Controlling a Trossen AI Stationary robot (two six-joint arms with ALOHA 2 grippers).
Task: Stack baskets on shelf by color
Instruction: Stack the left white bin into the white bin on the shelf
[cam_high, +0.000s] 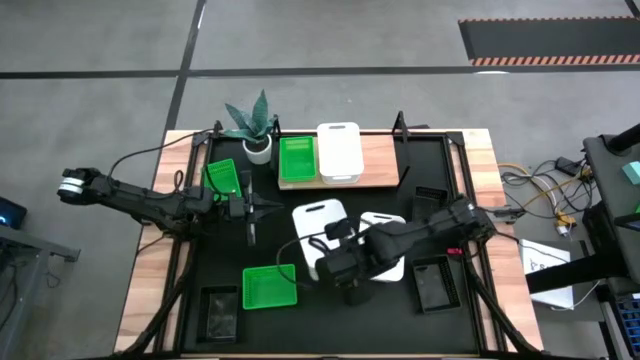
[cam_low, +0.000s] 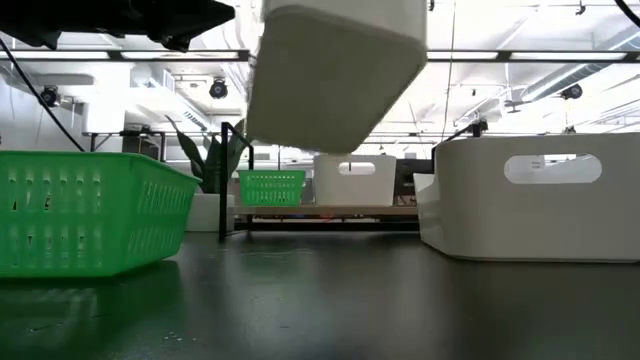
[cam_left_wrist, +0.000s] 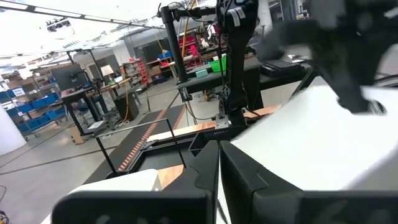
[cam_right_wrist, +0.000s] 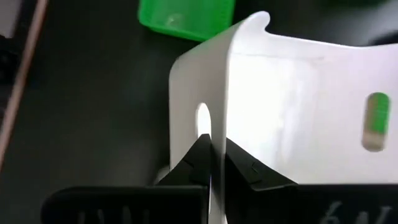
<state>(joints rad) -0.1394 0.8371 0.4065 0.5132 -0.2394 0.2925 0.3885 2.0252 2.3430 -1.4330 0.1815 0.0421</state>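
A white basket (cam_high: 318, 222) hangs above the table's middle, with my right gripper (cam_high: 324, 250) shut on it; the low view shows it high off the table (cam_low: 335, 70). A second white basket (cam_high: 388, 248) stands on the table beside it. On the shelf (cam_high: 380, 165) at the far edge sit a green basket (cam_high: 297, 160) and a white basket (cam_high: 338, 152). Two more green baskets rest on the table, one at the left (cam_high: 222, 178) and one near the front (cam_high: 268, 286). My left gripper (cam_high: 250, 207) waits shut, left of centre, touching nothing. My right gripper pinches the white basket's end wall (cam_right_wrist: 214, 134) just beside its handle slot (cam_right_wrist: 203, 121), one finger inside the basket and one outside. The fingers (cam_right_wrist: 198, 157) slant down from above. The basket hangs below them, tilted and clear of the table.
A potted plant (cam_high: 255, 128) stands at the shelf's left end. Black baskets lie on the black table top at the front left (cam_high: 220, 310) and the front right (cam_high: 435, 285). The shelf's right third is bare wood.
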